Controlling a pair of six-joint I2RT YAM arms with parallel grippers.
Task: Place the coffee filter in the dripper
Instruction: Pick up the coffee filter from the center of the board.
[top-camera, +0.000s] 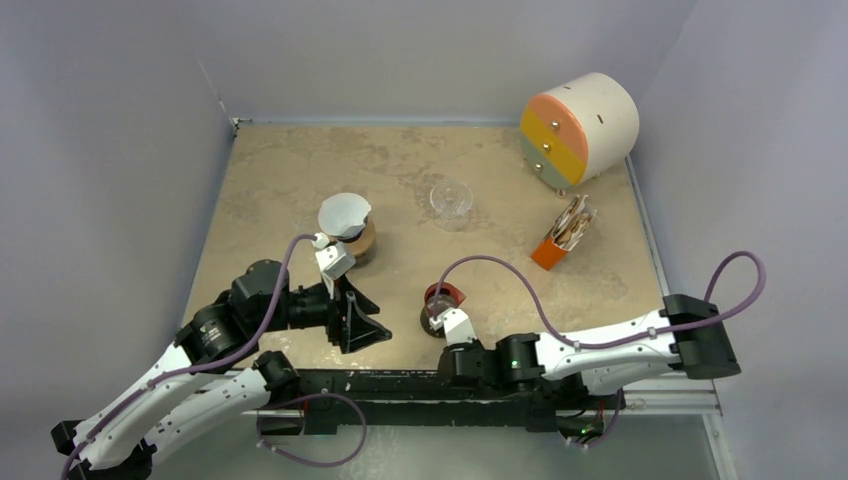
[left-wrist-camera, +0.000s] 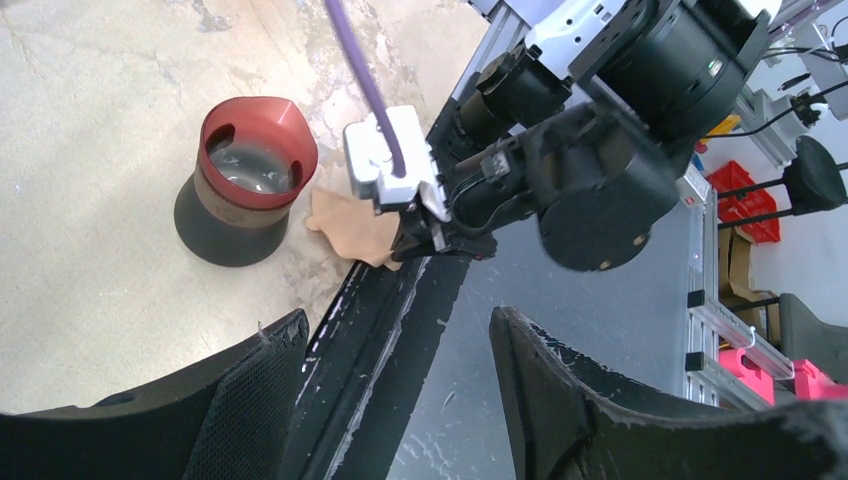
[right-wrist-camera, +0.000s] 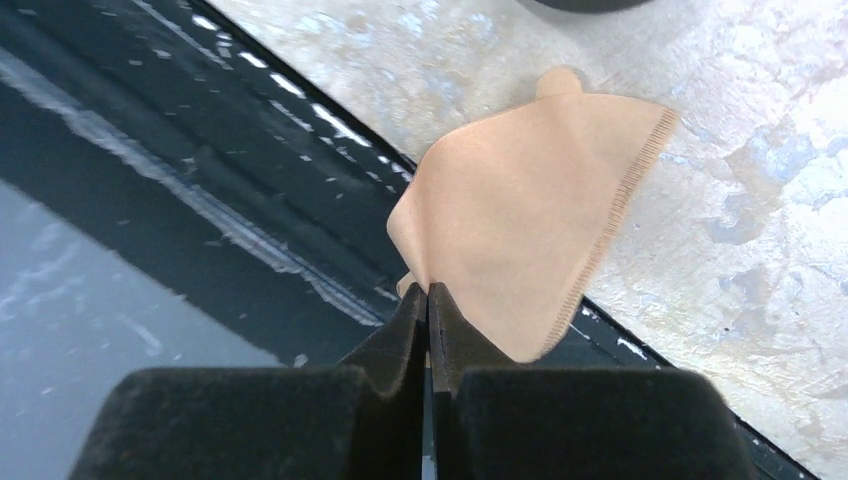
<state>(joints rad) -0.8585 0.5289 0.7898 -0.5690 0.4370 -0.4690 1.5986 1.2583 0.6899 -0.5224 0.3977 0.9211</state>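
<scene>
We have the coffee filter (right-wrist-camera: 520, 210) pinched at one corner by the right gripper (right-wrist-camera: 428, 295), whose jaws are clenched tight on the paper. The rest of the tan, flat-folded sheet lies over the near edge of the counter (top-camera: 300, 170), partly above the black rail. It sits just near of a red-rimmed dark pot (left-wrist-camera: 245, 180). The left gripper (left-wrist-camera: 398, 322) is released, its fingers spread wide with nothing between them. It is held high to the left of the right one and points towards it. The dripper (top-camera: 345, 215) stands farther off and to the left, seated on a tan wooden ring (top-camera: 363, 243). It is well apart from the filter, and from above it looks pale, so we cannot tell its inside clearly. We judge the step in hand to be lifting the filter and handing it over. To do it well we should raise it straight up first, so the paper neither drags on the counter edge nor catches the pot's rim. We should then bring it up to be taken by the open left gripper, which stands near of the dripper and close to the route. A corner pinch lets thin paper flap and twist, so we should move slowly. We should bring the pointed end down over the middle of the cone and let go only once most of the sheet is inside. Since the filter is folded flat, it may lean against one wall, and the free right gripper could nudge it to sit properly.
</scene>
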